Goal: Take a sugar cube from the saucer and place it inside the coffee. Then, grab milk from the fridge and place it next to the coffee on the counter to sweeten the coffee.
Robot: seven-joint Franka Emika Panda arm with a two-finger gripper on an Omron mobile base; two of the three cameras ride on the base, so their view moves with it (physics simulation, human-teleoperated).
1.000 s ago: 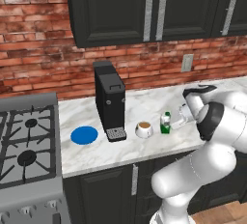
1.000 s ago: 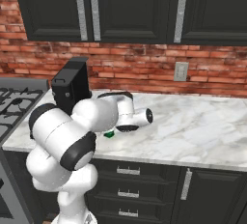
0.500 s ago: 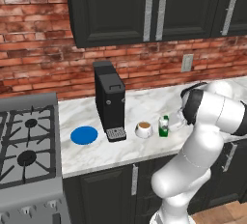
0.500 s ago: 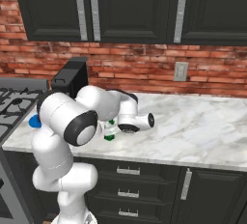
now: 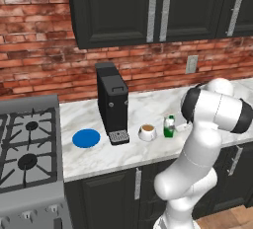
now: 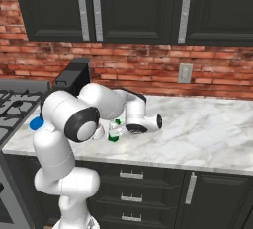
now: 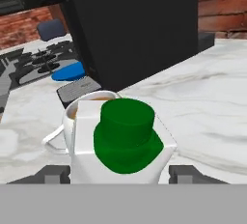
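So from my seat, going left to right in the left base view: the gas stove (image 5: 27,149) sits at the far left, then the blue saucer (image 5: 86,138) lies flat on the marbled bench (image 5: 148,109). Just right of it is the tall black coffee machine (image 5: 112,102), and the coffee (image 5: 147,132) sits near its base, brown liquid showing. The milk (image 5: 169,126) stands upright just beside the cup on its right, resting on the bench. I can't spot the sugar cube, too tiny to tell. In the hand view the milk carton's green top is right up close, with the jaws (image 7: 125,175) apart, one dark tip on each side of the carton, holding it between them.
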